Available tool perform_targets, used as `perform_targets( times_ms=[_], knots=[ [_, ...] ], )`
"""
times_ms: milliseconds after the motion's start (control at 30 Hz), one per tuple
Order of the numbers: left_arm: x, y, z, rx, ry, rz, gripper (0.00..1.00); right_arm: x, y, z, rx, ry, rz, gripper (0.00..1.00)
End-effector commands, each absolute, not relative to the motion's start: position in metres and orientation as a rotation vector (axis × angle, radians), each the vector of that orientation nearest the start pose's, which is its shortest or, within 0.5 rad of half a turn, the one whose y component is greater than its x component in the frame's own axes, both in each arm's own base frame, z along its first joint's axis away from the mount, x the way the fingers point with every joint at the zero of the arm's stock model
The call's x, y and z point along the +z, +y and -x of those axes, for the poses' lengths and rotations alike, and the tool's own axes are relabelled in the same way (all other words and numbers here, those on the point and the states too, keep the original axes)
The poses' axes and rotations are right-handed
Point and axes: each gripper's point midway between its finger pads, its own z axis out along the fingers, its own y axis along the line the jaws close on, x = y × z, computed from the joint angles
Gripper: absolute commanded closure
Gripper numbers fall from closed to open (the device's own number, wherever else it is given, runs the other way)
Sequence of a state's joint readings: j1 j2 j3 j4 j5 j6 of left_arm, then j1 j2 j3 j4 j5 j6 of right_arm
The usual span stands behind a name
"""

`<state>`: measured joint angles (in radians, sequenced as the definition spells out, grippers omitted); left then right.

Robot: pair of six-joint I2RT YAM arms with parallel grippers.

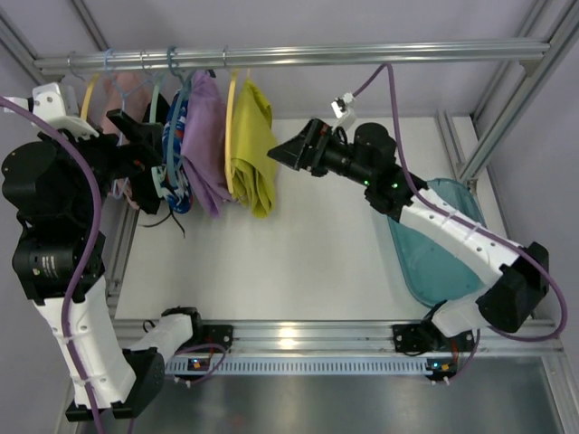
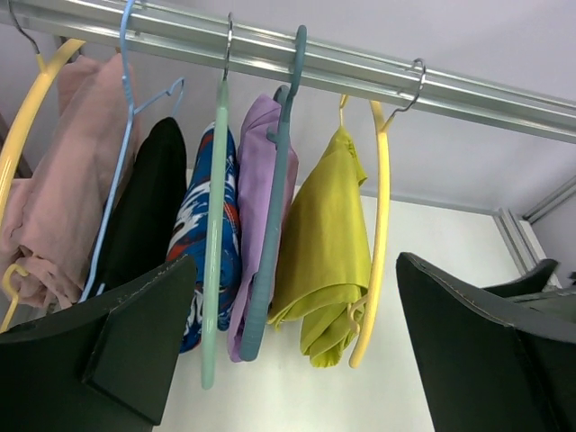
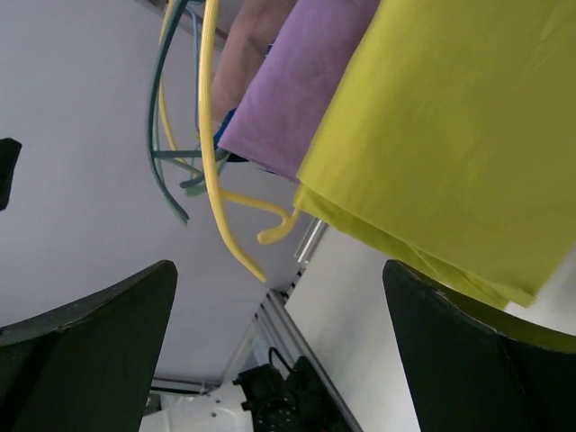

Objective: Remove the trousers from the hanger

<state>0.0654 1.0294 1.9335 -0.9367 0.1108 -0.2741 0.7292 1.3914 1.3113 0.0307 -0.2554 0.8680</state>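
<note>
Two pincers, both spread wide with nothing between the fingers. Your left pincer (image 2: 297, 270) faces the row of clothes, and your right pincer (image 3: 279, 270) sits just beside the trousers (image 1: 255, 149). Those are smooth yellow-green cloth, folded over the hanger (image 1: 232, 127), a thin glossy yellow plastic one hooked near the middle of the grooved metal rail (image 1: 362, 52). Only container I can see is the shallow teal tray (image 1: 434, 271) with rounded corners on the white surface (image 1: 298, 262). Your right arm reaches over it.
</note>
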Motion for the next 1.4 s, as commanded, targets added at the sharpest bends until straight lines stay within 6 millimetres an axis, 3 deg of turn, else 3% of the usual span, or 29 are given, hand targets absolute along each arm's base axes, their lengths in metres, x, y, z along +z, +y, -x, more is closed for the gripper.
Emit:
perform_targets(
  times_ms=[0,67,100,167,200,433,667,900,1100,1367],
  knots=[
    [0.543,-0.022,-0.240,-0.298,1.520,0.153,0.01,0.463,0.382,-0.279,1.636,1.544,0.073,0.01],
    [0.541,-0.022,-0.241,-0.294,1.525,0.155,0.01,0.464,0.395,-0.284,1.660,1.528,0.080,0.01],
    [0.540,-0.022,-0.243,-0.294,1.528,0.156,0.01,0.476,0.397,-0.284,1.687,1.503,0.079,0.03],
    [0.538,-0.022,-0.245,-0.300,1.533,0.156,0.01,0.472,0.409,-0.291,1.703,1.518,0.067,0.10],
    [0.538,-0.022,-0.246,-0.303,1.533,0.156,0.01,0.481,0.412,-0.290,1.720,1.495,0.068,0.12],
    [0.528,-0.029,-0.257,-0.348,1.563,0.152,0.01,0.467,0.452,-0.307,1.749,1.540,0.014,0.24],
    [0.514,-0.029,-0.259,-0.355,1.593,0.169,0.01,0.480,0.477,-0.313,1.780,1.514,0.038,0.25],
    [0.513,-0.026,-0.258,-0.335,1.593,0.170,0.01,0.468,0.491,-0.323,1.797,1.515,0.029,0.28],
    [0.508,-0.027,-0.260,-0.343,1.607,0.169,0.01,0.470,0.496,-0.327,1.829,1.512,-0.003,0.46],
    [0.507,-0.026,-0.260,-0.340,1.608,0.171,0.02,0.465,0.499,-0.327,1.883,1.568,-0.078,0.86]
  ],
)
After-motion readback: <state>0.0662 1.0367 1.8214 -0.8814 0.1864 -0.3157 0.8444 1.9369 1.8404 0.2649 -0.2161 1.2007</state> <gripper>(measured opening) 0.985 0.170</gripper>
